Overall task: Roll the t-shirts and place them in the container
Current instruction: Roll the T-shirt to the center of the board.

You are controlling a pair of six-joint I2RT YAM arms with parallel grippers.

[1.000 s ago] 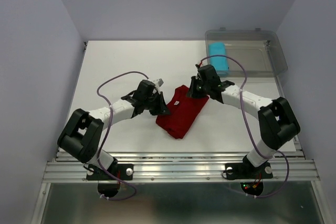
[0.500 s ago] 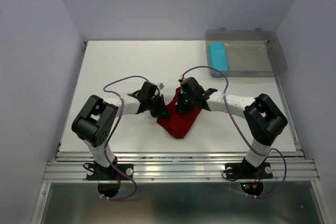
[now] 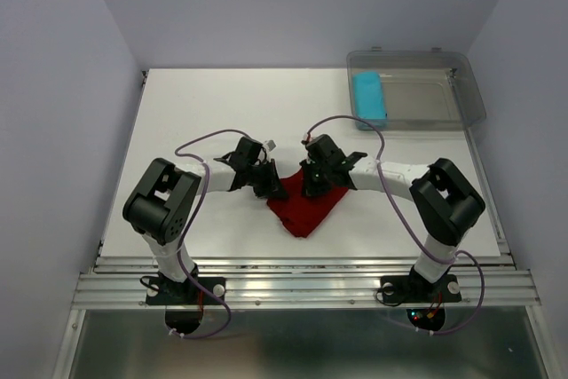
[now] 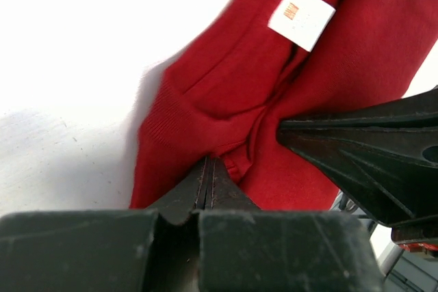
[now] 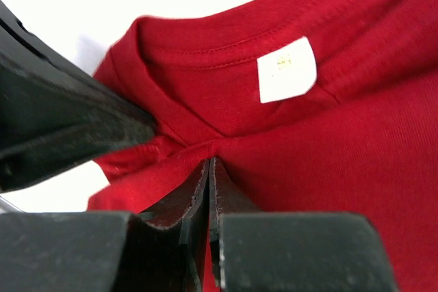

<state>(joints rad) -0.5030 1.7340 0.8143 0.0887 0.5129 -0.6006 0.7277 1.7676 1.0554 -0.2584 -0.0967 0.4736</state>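
The dark red t-shirt [image 3: 306, 210] lies folded on the white table, its collar end between the two grippers. My left gripper [image 3: 276, 189] is shut on the shirt's collar edge [image 4: 205, 135]; a white label [image 4: 301, 15] shows beyond it. My right gripper [image 3: 307, 185] is shut on the red cloth [image 5: 287, 148] just below the collar and its white label [image 5: 287, 69]. The two grippers sit close together, each showing as a dark shape in the other's wrist view. The light cyan-blue rolled t-shirt [image 3: 368, 98] lies in the clear plastic bin.
The clear plastic bin [image 3: 435, 99] stands at the back right corner of the table [image 3: 204, 113]. Purple cables loop over both arms. Grey walls close in the left, right and back sides.
My right gripper has come inward and toward the near edge, drawing the shirt's collar end together. The shirt now looks narrower and more bunched at its top.
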